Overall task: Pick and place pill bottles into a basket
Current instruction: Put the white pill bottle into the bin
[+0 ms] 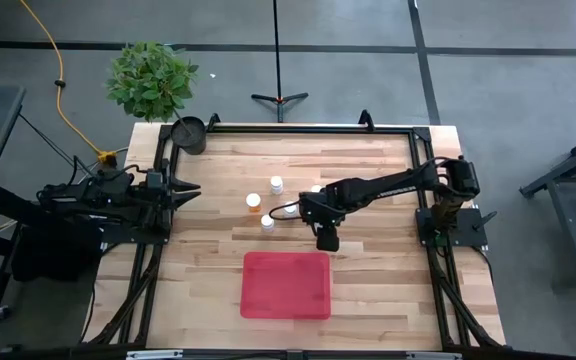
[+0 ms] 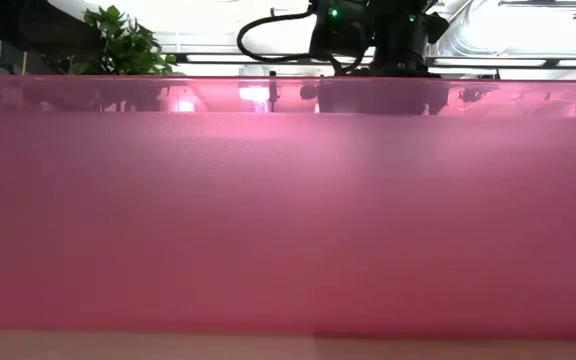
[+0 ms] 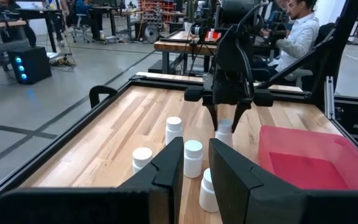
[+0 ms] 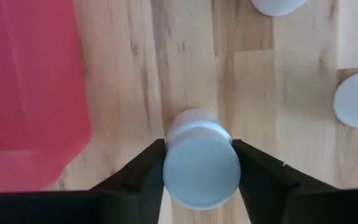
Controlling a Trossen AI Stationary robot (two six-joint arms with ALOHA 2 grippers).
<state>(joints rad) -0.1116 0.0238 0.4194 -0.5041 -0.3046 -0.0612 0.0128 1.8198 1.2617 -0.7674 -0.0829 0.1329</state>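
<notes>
My right gripper points down just past the far edge of the red tray, shut on a white-capped pill bottle. It also shows in the left wrist view. Several other white-capped bottles stand upright on the wood to its left: one, one with an orange body, one, and one close by the arm. My left gripper is open and empty at the table's left edge. My right gripper pinches the bottle between its two fingers, one on each side of the white cap. The fingers come from above, pointing down. The bottle stands upright in the hold. I cannot tell whether its base rests on the table.
A dark round pot stands at the table's far left corner, beside a plant. The tray's red wall fills the low view. Black frame rails run along the table's edges. A person sits beyond the table.
</notes>
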